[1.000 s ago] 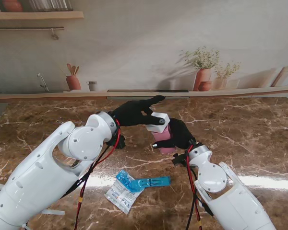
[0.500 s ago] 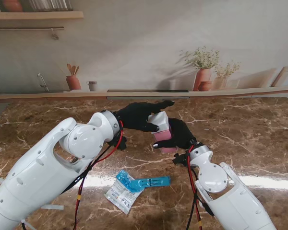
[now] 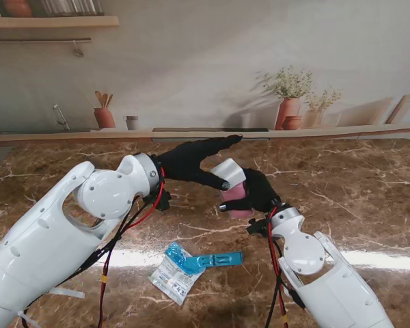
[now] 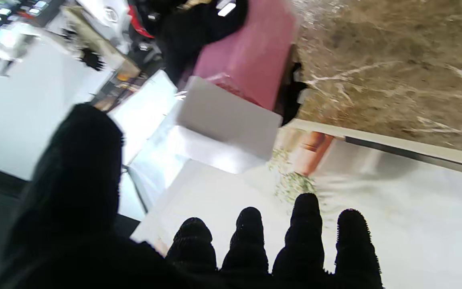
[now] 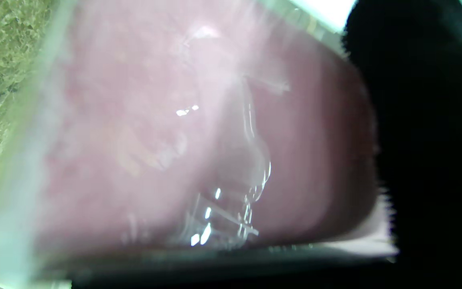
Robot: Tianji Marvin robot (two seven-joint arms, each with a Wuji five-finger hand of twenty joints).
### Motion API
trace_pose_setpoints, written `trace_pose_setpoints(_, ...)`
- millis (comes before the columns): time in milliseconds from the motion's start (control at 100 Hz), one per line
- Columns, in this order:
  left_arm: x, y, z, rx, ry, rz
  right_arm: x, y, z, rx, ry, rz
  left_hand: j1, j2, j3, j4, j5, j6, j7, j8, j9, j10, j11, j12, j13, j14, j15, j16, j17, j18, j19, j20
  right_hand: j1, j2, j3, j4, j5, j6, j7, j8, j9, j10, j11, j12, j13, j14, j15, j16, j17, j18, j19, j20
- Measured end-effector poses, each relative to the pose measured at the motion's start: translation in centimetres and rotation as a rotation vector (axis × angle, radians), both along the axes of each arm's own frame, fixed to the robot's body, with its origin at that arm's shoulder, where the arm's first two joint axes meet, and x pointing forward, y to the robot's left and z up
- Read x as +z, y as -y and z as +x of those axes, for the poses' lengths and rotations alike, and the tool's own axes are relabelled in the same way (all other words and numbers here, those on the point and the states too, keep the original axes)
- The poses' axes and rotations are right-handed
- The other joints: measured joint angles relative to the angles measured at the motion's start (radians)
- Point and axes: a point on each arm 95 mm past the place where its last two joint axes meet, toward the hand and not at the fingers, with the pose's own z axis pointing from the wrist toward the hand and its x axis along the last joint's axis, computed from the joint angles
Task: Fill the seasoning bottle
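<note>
The worktop (image 3: 369, 184) is patterned in brown marble with pale veins; the seasoning bottle (image 3: 234, 198) is coloured pink under a white cap (image 3: 229, 172); both hands are gloved in black; the sachet (image 3: 203, 260) is coloured white

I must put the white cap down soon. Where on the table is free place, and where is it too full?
Free marble table lies to the right of the pink bottle held by the right hand, and at the far left. Crowded: the middle, where the left hand meets the white cap, and nearer to me, the blue packet and white sachet.
</note>
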Motion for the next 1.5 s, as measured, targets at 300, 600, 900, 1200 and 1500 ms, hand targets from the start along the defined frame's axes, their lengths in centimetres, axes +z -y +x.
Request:
trace_pose_setpoints(300,-0.7,1.3,-0.5,0.105,0.098,0.036,0.0,0.0,0.0,0.002,0.001,-0.001,0.068,0.002,-0.029,0.000,0.124,0.032,0.026,0.064,0.309,-0.012,0.173,0.211,0.223,0.035,0.172,0.238,0.087,0.099,0.347,0.000,0.000,0.000,0.000,0.000,0.000,0.000,0.000,0.000,0.000,0.000,0.000,0.000,0.000,0.000,0.000,0.000,0.000,0.000,0.000,0.000)
trace_pose_setpoints(600,-0.5,1.7,-1.1,-0.159,-0.058,-0.043,-0.1,0.1,-0.1,-0.001,-0.005,-0.007,0.411,-0.104,0.830,-0.057,0.120,-0.063,0.039,-0.079,0.196,-0.113,0.009,-0.135,-0.028,-0.057,-0.089,-0.048,0.011,-0.062,0.054,-0.114,0.001,-0.020,-0.001,0.000,0.011,-0.005,0.000,0.005,0.003,0.000,0.000,0.000,0.000,0.000,-0.003,0.000,0.000,0.000,0.000,0.001)
trace_pose_setpoints(900,-0.6,0.4,-0.3,-0.033,-0.020,-0.053,0.1,-0.1,-0.1,0.000,-0.001,-0.005,0.012,-0.009,0.076,-0.011,-0.001,-0.030,0.063,-0.037,0.022,-0.021,-0.005,-0.065,-0.047,-0.024,-0.022,-0.029,-0.002,-0.006,-0.044,-0.036,0.002,-0.020,-0.001,0.011,0.011,-0.005,0.000,0.005,0.004,0.000,0.000,0.000,0.000,0.000,-0.002,0.000,0.000,0.000,0.000,0.001)
trace_pose_setpoints(1200,-0.9,1.4,-1.1,0.139,0.031,0.014,0.2,-0.1,0.0,-0.001,0.006,-0.029,-0.039,0.061,-0.132,0.001,0.002,0.022,0.063,0.024,0.194,0.033,0.137,0.201,0.161,0.072,0.158,0.231,0.034,0.172,0.169,-0.053,0.002,-0.020,-0.001,0.011,0.011,-0.004,0.000,0.005,0.004,0.000,0.000,0.000,0.000,0.000,-0.002,0.000,0.000,0.000,0.000,0.001)
trace_pose_setpoints(1500,-1.1,2.2,-1.5,0.085,0.043,0.044,0.2,-0.1,0.0,-0.001,0.005,-0.027,0.156,-0.170,0.782,-0.076,0.032,0.002,0.076,0.035,0.286,-0.026,0.138,0.199,0.171,0.055,0.154,0.231,0.017,0.172,0.264,-0.159,0.002,-0.004,-0.001,0.011,0.011,0.024,0.000,0.004,0.004,0.011,0.001,0.000,0.000,0.007,0.017,0.011,0.000,0.000,0.000,0.001)
